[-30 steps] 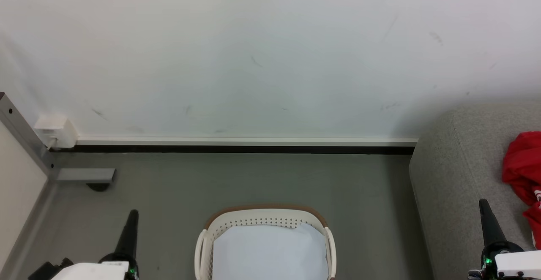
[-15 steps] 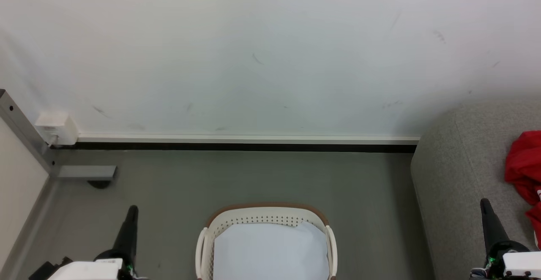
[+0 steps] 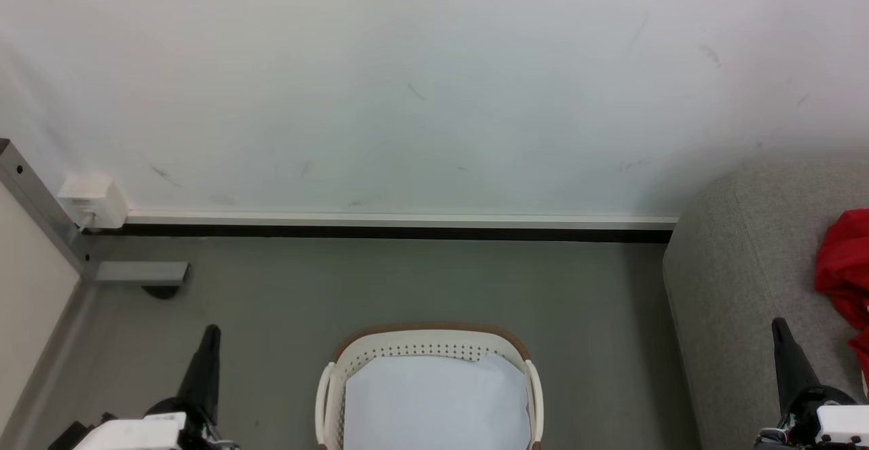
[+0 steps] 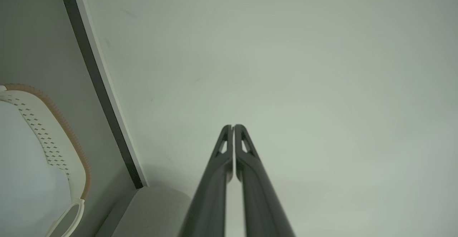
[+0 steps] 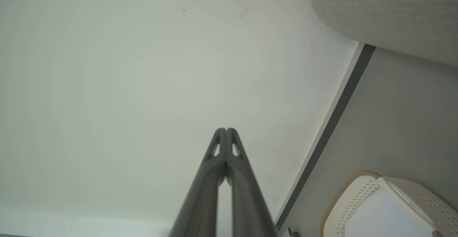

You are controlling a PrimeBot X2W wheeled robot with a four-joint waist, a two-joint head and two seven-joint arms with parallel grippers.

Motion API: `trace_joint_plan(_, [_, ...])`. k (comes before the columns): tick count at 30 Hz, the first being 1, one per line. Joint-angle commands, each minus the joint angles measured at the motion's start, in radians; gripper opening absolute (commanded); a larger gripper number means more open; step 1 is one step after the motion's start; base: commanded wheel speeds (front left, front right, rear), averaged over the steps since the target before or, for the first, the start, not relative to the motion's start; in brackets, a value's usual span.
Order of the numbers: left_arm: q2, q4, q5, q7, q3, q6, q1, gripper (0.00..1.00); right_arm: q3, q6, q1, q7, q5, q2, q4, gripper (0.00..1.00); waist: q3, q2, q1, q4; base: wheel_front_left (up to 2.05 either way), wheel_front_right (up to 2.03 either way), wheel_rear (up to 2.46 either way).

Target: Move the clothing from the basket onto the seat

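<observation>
The cream basket (image 3: 428, 343) with its brown rim stands on the floor at the bottom centre, and a plain white sheet (image 3: 434, 402) covers its inside. Red clothing (image 3: 843, 267) lies on the grey seat (image 3: 740, 280) at the right edge. My left gripper (image 3: 211, 331) is shut and empty, left of the basket. My right gripper (image 3: 778, 323) is shut and empty, over the seat's near part. In the left wrist view the left gripper (image 4: 232, 126) points at the wall, with the basket (image 4: 53, 137) at the left. The right wrist view has the right gripper (image 5: 225, 129) shut, the basket (image 5: 354, 197) and the seat (image 5: 386, 11).
A white wall (image 3: 407, 83) with a dark skirting strip (image 3: 380, 232) runs behind the basket. A grey metal post (image 3: 41, 212) and a small white box (image 3: 91, 200) stand at the left. Grey-green floor (image 3: 407, 280) lies between basket and wall.
The whole head view has shifted slightly, so the camera has moved. Both grippers stay shut and low at the picture's bottom corners.
</observation>
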Motion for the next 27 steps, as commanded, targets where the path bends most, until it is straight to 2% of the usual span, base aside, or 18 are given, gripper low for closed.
trace_joint_plan(1, [0.002, -0.006, -0.020, 0.007, 0.004, -0.008, -0.009, 0.00, -0.007, -0.002, 0.009, 0.008, 0.023, 0.004, -0.008, 0.00, 0.001, 0.0000, -0.0001, 0.000, 0.00, 0.00, 0.00])
trace_joint_plan(5, [0.002, -0.006, -0.047, 0.013, 0.005, -0.010, -0.010, 0.00, -0.011, -0.002, 0.010, 0.013, 0.041, 0.005, -0.010, 0.00, 0.003, 0.0000, -0.0001, 0.002, 0.00, 0.00, 0.00])
trace_joint_plan(27, [0.002, -0.006, -0.044, 0.013, 0.005, -0.009, -0.010, 0.00, -0.010, -0.002, 0.010, 0.013, 0.037, 0.005, -0.009, 0.00, 0.003, 0.0000, -0.0001, 0.002, 0.00, 0.00, 0.00])
